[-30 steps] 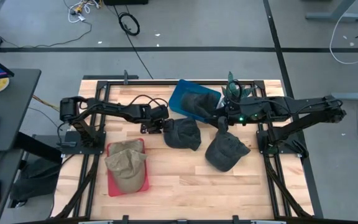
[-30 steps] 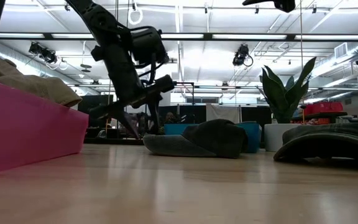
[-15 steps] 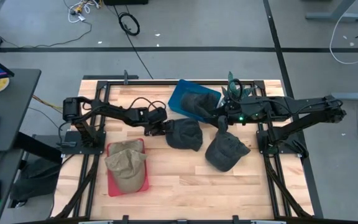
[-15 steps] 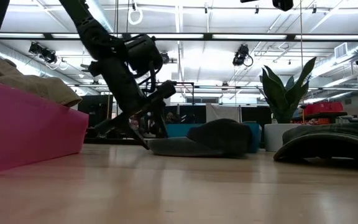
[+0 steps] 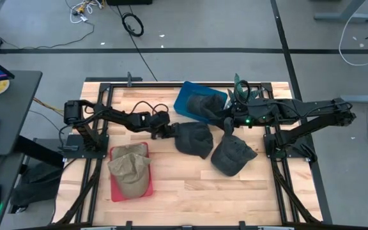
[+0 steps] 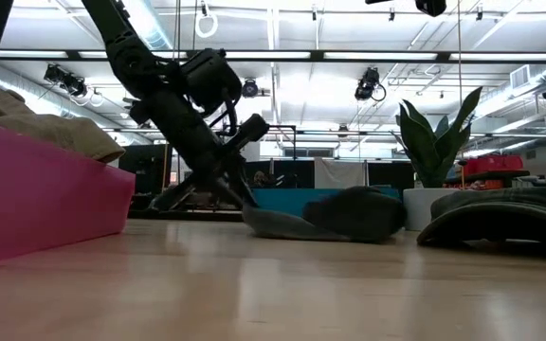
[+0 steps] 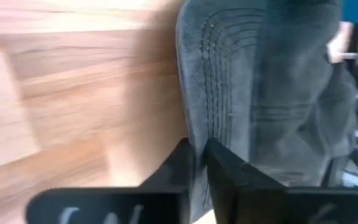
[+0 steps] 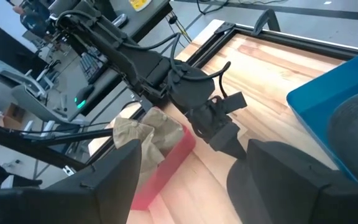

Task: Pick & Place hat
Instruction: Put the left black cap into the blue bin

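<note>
A dark grey hat (image 5: 192, 138) lies mid-table on its underside, brim toward the left. My left gripper (image 5: 165, 131) is at that brim and is shut on it; it also shows in the low view (image 6: 246, 201). A second dark hat (image 5: 232, 155) lies to the right on the wood. A third rests in the blue bin (image 5: 183, 102). A khaki hat (image 5: 130, 167) lies in the red tray (image 5: 115, 191). My right gripper (image 5: 227, 125) hangs open above the table beside the blue bin, holding nothing. My left gripper pinches the free edge of the dark grey hat's brim (image 7: 194, 134) between its two fingers (image 7: 229, 171). The fingers come slanting down from the table's left. The hat (image 6: 335, 220) lies on the table.
A potted plant (image 5: 240, 89) stands at the far edge behind the right arm. The blue bin is just beyond the held hat, the red tray toward the near left. Bare wood lies along the near edge (image 5: 197, 204).
My left gripper has gone down and toward the table's right onto the hat's brim, and has shut on it. The hat has slid a little toward the right along the table.
</note>
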{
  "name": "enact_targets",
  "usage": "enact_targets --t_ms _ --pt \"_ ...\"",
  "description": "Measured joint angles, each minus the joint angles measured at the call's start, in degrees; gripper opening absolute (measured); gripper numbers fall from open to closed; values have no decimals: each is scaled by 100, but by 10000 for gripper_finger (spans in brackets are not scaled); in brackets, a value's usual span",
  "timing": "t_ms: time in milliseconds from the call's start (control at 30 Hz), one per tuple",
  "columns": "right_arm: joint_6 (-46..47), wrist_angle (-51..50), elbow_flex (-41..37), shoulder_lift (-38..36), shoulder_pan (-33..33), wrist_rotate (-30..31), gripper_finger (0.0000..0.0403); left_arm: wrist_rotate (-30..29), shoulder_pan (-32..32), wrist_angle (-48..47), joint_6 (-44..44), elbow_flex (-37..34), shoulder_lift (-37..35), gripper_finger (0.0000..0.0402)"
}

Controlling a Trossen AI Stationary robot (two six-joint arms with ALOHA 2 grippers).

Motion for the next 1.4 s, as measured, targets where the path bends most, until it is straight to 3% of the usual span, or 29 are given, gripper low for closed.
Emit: enact_targets --t_ms 400,1000,1400 --pt "3 -4 0 2 -15 49 295 696 -61 661 121 -15 -364 12" --pt "88 -40 0 -21 -39 -125 295 427 357 675 1307 -11 -2695 11" --pt "984 -885 2 -862 -541 -131 295 283 754 696 1921 -9 -3863 11"
